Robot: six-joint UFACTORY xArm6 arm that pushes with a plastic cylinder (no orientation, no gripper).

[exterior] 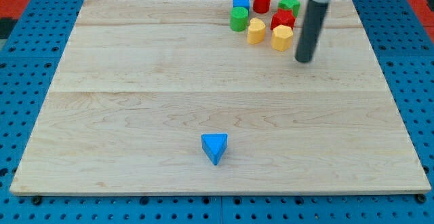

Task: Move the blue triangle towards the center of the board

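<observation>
Arm enters from the view's top right corner; only its last link shows. Straight dark rod (pixel 310 28) hangs near vertical, leaning slightly toward the view's left at its lower end. My tip (pixel 304 60) sits in the upper right of the tabletop (pixel 135 81).

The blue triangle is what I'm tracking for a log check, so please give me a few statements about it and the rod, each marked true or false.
1. The blue triangle lies alone near the view's bottom. True.
2. My tip touches the blue triangle. False: it is far off, at the view's upper right, beside the yellow block.
3. The other blocks cluster near the view's top edge of the board. True.
4. The red cylinder sits beside the triangle. False: it is in the top cluster.
</observation>
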